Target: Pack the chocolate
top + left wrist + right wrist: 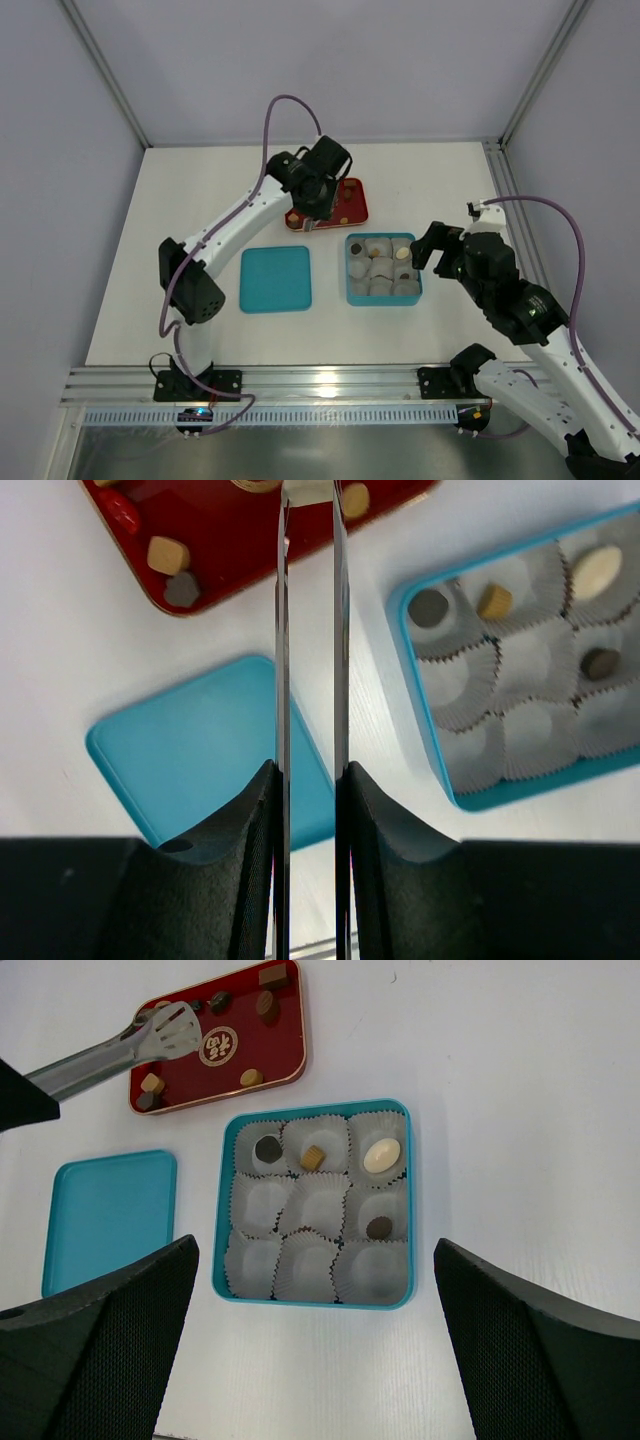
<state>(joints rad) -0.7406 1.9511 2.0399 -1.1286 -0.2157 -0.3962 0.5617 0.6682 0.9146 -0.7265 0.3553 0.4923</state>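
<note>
Where the left arm is reaching: over the red tray (272,1045), with the left gripper (308,780) pinching the tongs (105,1052).
Tongs: blades are lying nearly together, tips hanging above the tray; cannot tell whether anything is sitting between them.
Chocolate (383,1155): four pieces are sitting in paper cups (308,1262) inside the teal box (316,1303); others are lying loose on the tray.
Right gripper (428,248): hanging wide open just beside the box, holding nothing.

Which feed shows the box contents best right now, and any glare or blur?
Right wrist view: sharp, evenly lit, whole teal box visible. Left wrist view: tongs split the frame, box cropped. Top view: chocolates tiny, glare on the near rail.
</note>
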